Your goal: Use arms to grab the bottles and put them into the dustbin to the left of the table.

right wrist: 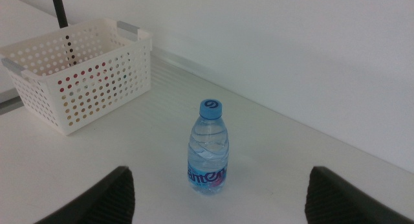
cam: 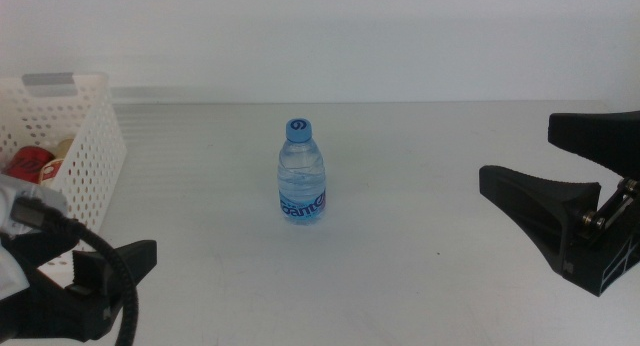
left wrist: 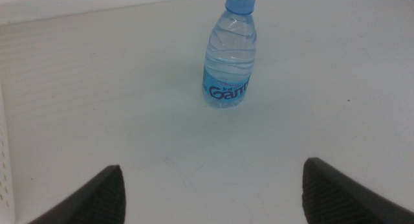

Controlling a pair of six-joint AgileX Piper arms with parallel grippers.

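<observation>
A small clear water bottle (cam: 300,172) with a blue cap and blue label stands upright in the middle of the white table (cam: 420,286). The white perforated dustbin (cam: 95,146) sits at the far left; a red can (cam: 30,164) and something pale lie inside it. My left gripper (cam: 100,271) hovers at the near left, open and empty, with the bottle (left wrist: 230,59) ahead of it. From the right comes my right gripper (cam: 516,148), also open and empty. It faces the bottle (right wrist: 208,149) and the dustbin (right wrist: 77,88) beyond.
A thick black cable (cam: 110,261) loops over the left arm's white housing (cam: 25,211). A pale wall (cam: 350,36) closes the table's far edge. Bare tabletop surrounds the bottle on all sides.
</observation>
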